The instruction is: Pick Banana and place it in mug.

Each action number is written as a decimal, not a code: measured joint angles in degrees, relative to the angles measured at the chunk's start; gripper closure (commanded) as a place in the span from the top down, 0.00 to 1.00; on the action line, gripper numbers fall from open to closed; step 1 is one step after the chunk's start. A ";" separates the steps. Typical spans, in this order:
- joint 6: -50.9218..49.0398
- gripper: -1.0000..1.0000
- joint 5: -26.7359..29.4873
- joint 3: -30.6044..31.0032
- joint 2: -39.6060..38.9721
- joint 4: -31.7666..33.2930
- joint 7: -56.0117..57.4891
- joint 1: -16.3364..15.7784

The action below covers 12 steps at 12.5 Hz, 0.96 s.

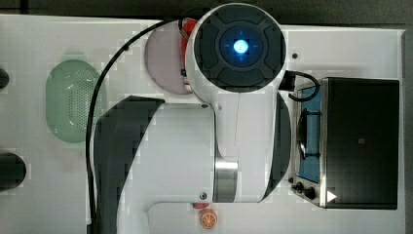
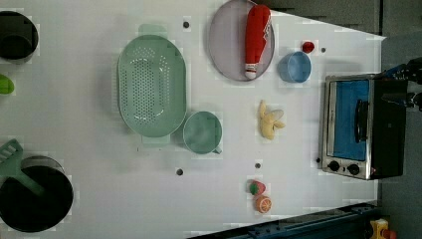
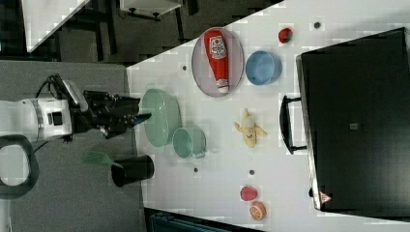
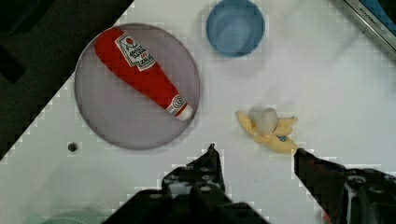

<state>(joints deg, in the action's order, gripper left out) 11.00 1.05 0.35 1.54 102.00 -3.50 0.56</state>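
The banana is a small yellow peeled toy lying on the white table, between the mug and the toaster oven. The mug is round and pale mint green, with a small handle, and touches the colander's rim. In the wrist view the banana lies just beyond the gap of my gripper, whose two black fingers stand apart with nothing between them. In the right view my gripper hovers by the colander's left edge, well left of the banana and above the mug.
A green perforated colander sits beside the mug. A plate carries a red ketchup bottle, and a blue bowl stands next to it. A strawberry and an orange slice lie near the edge. A toaster oven stands beyond the banana.
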 measured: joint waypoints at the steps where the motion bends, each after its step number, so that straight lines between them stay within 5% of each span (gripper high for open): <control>1: -6.37 0.79 -0.51 0.07 4.24 4.70 -0.21 0.12; 3: -13.16 1.00 -0.72 -0.17 13.98 10.74 -0.34 0.74; 8: -11.28 1.00 -1.68 -0.06 22.03 9.79 -0.28 0.57; 12: 3.18 1.00 -0.70 0.50 15.71 21.09 0.94 1.21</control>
<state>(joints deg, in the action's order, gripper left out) 14.18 0.35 0.85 17.25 123.10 -2.56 1.77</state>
